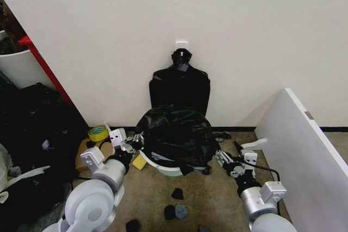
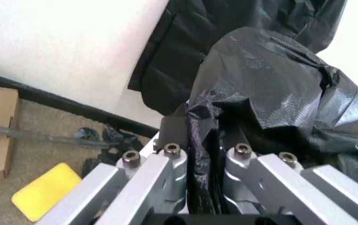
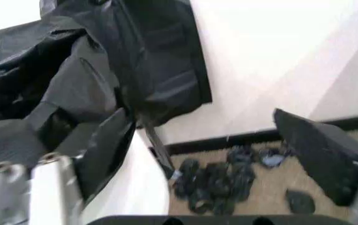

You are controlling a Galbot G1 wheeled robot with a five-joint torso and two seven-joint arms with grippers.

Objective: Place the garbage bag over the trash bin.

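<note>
Left jaws pinch garbage bag fold; right jaws beside.

A: What are you counting by the wall?

B: I'm seeing one garbage bag lying over one trash bin, and one hanging bundle of black bags behind it.

A: And on the floor?

B: One roll of yellow tape, one yellow pad, several small black scraps. Two grippers are showing: left gripper, right gripper.

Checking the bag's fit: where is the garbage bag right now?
In the head view, the garbage bag drapes over the trash bin by the wall, centre, its left edge pinched in the left pincer.
</note>
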